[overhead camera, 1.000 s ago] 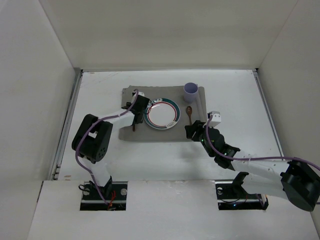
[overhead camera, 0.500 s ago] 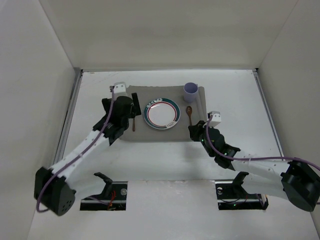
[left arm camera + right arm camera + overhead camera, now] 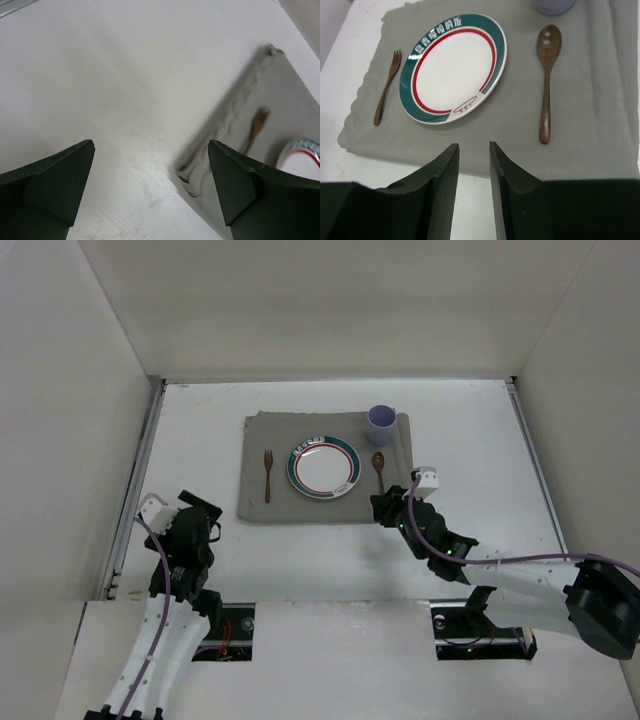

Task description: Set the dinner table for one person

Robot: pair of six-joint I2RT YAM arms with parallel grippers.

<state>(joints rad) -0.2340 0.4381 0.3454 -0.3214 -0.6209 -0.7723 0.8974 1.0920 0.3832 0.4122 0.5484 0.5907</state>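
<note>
The white dinner table point(image 3: 470, 440) carries a grey placemat point(image 3: 300, 505). On the mat lie a green-and-red-rimmed plate point(image 3: 323, 467), a wooden fork point(image 3: 268, 476) left of it, a wooden spoon point(image 3: 379, 470) right of it, and a lilac mug point(image 3: 381, 424) behind the spoon. My left gripper point(image 3: 205, 518) hovers wide open and empty over bare table off the mat's near left corner point(image 3: 200, 175). My right gripper point(image 3: 384, 508) sits at the mat's near edge below the spoon point(image 3: 547, 85). Its jaws stand a narrow gap apart with nothing between them point(image 3: 474, 150), pointing toward the plate point(image 3: 452, 67).
Metal rails point(image 3: 140, 470) run along the table's left and right sides, with white walls around. In the right wrist view the fork point(image 3: 386, 87) lies left of the plate and the mug's base point(image 3: 555, 6) shows at the top edge.
My left arm let go of the fork on the mat, opened wide, and pulled back to the near left of the table. The right gripper narrowed, then widened a little, staying in place.
</note>
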